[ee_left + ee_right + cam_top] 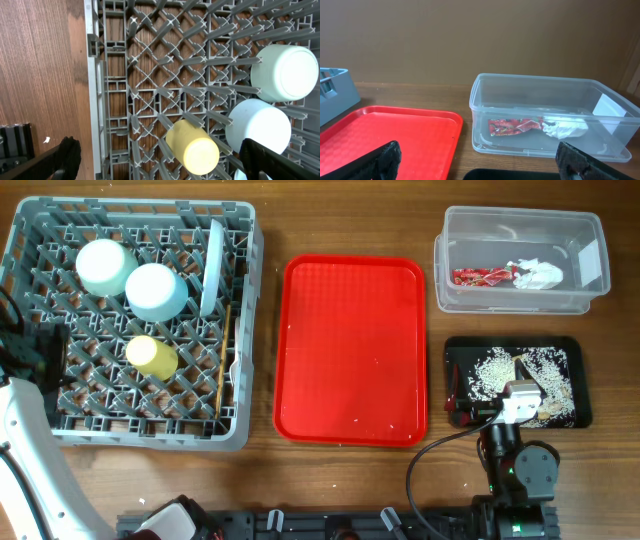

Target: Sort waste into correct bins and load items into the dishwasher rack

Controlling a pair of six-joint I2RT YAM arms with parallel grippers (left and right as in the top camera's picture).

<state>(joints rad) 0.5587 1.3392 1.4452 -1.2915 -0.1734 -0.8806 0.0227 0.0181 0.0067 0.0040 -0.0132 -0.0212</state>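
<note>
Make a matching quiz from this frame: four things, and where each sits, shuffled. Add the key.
Things
1. red wrapper
2. red tray
3. yellow cup
4. rice scraps

Places
A. in the grey rack
B. in the black tray
C. in the clear tub
D. between the grey rack and the clear tub

Pairs: 1-C, 2-D, 3-A, 4-B

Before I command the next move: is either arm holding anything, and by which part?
Nothing is held. Left jaws stand open over the dishwasher rack edge; right jaws open, facing the clear tub.
</note>
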